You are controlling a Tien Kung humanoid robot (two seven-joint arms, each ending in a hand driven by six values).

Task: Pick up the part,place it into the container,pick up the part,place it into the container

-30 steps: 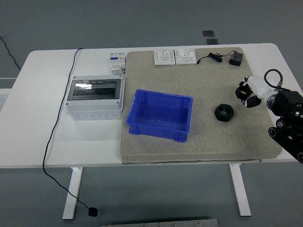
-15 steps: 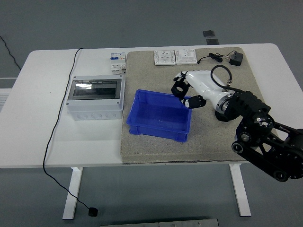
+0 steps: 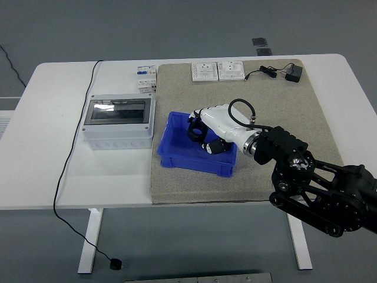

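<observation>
**Q:** Where was the part when you looked?

**A:** It was in the right hand. The right hand [image 3: 205,133], white with black fingertips, hung over the blue plastic container [image 3: 177,152], and its curled fingers [image 3: 194,131] covered whatever lay beneath them. They clenched the part, a black hex nut, as I could tell from my screen.

**Q:** And the container itself?

**A:** It sat on the grey stone-like mat [image 3: 294,112], toward the mat's left side, a shallow open rectangular bin. The bare part of its floor that I could see showed nothing in it.

**Q:** What about the arm?

**A:** The black right arm [image 3: 318,188] came in from the lower right and crossed the mat's front right corner. I saw no left arm in the head view.

**Q:** What else was on the white table [image 3: 53,147]?

**A:** A grey electrical box with a clear lid [image 3: 118,122] stood just left of the mat. Behind it was a small white breaker unit [image 3: 146,77]. Along the mat's far edge lay two white wall socket plates [image 3: 217,71] and a black power adapter with its cord [image 3: 285,73]. A thin black cable [image 3: 73,147] ran down over the table's front edge.
</observation>
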